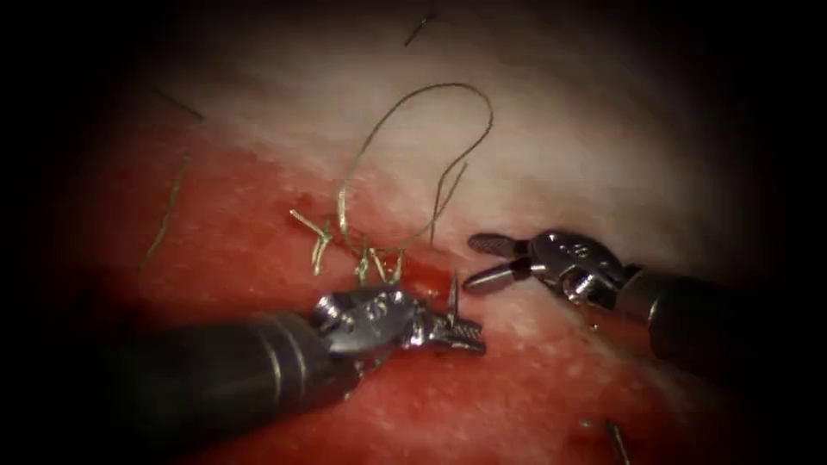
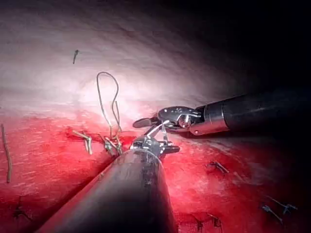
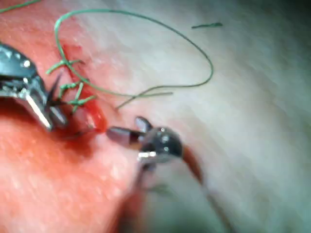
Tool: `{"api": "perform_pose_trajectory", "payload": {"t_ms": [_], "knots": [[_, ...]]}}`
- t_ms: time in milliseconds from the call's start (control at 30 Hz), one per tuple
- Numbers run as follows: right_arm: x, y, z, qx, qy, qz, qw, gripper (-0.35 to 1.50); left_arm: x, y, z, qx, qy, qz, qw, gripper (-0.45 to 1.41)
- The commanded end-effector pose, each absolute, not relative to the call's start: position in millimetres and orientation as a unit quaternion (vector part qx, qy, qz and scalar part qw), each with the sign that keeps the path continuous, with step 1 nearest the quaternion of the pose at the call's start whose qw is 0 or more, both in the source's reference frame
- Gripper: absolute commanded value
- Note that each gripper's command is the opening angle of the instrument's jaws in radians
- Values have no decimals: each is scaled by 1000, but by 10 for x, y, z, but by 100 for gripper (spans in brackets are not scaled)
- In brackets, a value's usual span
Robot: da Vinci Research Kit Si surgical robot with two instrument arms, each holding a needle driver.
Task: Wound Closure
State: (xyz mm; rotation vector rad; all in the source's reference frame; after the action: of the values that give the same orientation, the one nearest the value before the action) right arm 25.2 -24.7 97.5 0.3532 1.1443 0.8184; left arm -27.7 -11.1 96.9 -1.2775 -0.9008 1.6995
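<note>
Steel needle (image 1: 451, 297) stands upright, gripped near one end by the left tool (image 1: 448, 331), beside the cut (image 1: 422, 284). Right tool (image 1: 491, 260) gapes empty. Left wrist view: thread (image 2: 104, 97) loops over tissue (image 2: 58, 145). Right wrist view: knots (image 3: 73, 92) beside the needle; I judge re-gripping comes next.

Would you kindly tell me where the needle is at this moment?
In the endoscope view, the needle stands in the left tool, right of the knotted thread, before the right tool's open jaws.
</note>
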Motion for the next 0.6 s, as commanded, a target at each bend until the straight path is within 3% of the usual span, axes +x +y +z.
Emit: {"api": "perform_pose_trajectory", "payload": {"t_ms": [33, 100, 233, 600], "knots": [[259, -247, 981, 162, 524, 373, 748, 146, -281, -113, 971, -507, -363, 671, 401, -45], [259, -248, 981, 162, 524, 373, 748, 146, -278, -116, 963, -511, -367, 672, 390, -45], [259, -253, 981, 162, 525, 372, 748, 146, -270, -126, 946, -599, -257, 735, 186, -45], [253, -272, 973, 186, 525, 390, 733, 141, -252, -106, 917, -588, -79, 804, 45, -45]]}}
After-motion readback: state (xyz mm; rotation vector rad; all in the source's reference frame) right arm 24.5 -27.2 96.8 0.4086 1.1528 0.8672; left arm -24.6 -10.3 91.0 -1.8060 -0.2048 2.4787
